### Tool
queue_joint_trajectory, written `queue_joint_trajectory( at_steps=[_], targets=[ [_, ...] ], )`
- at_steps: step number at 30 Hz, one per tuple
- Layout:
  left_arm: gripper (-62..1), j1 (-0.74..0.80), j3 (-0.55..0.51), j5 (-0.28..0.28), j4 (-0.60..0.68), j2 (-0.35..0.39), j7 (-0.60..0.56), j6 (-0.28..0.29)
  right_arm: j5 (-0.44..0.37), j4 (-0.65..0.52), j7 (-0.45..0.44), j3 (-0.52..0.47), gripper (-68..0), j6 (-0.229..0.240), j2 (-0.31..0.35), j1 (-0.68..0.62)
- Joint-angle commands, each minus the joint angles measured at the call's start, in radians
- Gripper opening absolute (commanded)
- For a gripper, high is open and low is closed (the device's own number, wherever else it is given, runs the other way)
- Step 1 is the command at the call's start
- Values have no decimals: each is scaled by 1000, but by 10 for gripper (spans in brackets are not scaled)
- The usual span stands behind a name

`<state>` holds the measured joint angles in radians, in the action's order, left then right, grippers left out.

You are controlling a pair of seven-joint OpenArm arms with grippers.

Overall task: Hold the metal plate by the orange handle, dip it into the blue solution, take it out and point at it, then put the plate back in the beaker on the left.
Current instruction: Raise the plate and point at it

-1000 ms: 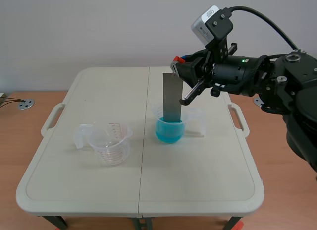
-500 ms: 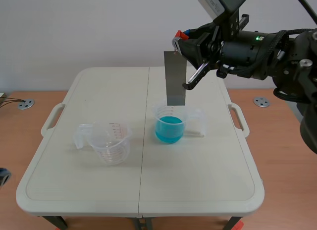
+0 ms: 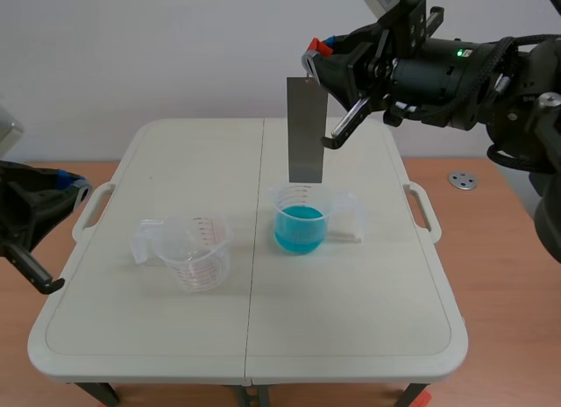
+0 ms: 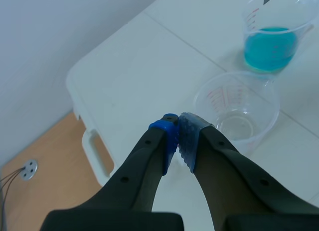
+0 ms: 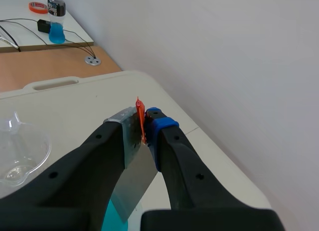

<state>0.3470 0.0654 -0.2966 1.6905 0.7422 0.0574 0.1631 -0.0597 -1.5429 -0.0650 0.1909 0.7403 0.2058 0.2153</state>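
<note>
A grey metal plate [image 3: 306,131] hangs upright above the beaker of blue solution [image 3: 299,218], its lower edge just over the rim. My right gripper [image 3: 316,60] is shut on the plate's orange handle [image 5: 140,119], high over the table. In the right wrist view the plate [image 5: 130,186] drops away below the fingers. An empty clear beaker [image 3: 195,252] stands on the table's left half. My left gripper [image 4: 178,129] is shut on nothing, raised beside the table's left edge; the empty beaker [image 4: 238,109] and the blue beaker [image 4: 272,39] lie ahead of it.
The white folding table [image 3: 140,328] has handle cut-outs at its left [image 3: 91,210] and right [image 3: 422,210] sides. A metal disc [image 3: 462,180] sits on the wooden surface at right. A bottle with blue liquid [image 5: 56,23] and cables lie far off.
The right gripper has lifted the plate out of the blue solution to above the beaker. The left arm has come into view at the left edge.
</note>
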Motion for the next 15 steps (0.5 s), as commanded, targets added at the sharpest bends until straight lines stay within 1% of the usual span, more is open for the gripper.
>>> queue_joint_trajectory(
  at_steps=[1, 9, 15],
  targets=[
    [-597, -37, 28, -7, 11, -14, 6, 9, -15, -43, -15, -3, -662, 5, 7, 18],
    [-597, -199, 177, -5, 8, -93, 98, 10, -23, -98, -15, -34, -662, 5, 6, 18],
    [-597, -314, 274, 17, -53, -172, 166, 13, -23, -111, -14, -40, -662, 5, 7, 18]
  ],
)
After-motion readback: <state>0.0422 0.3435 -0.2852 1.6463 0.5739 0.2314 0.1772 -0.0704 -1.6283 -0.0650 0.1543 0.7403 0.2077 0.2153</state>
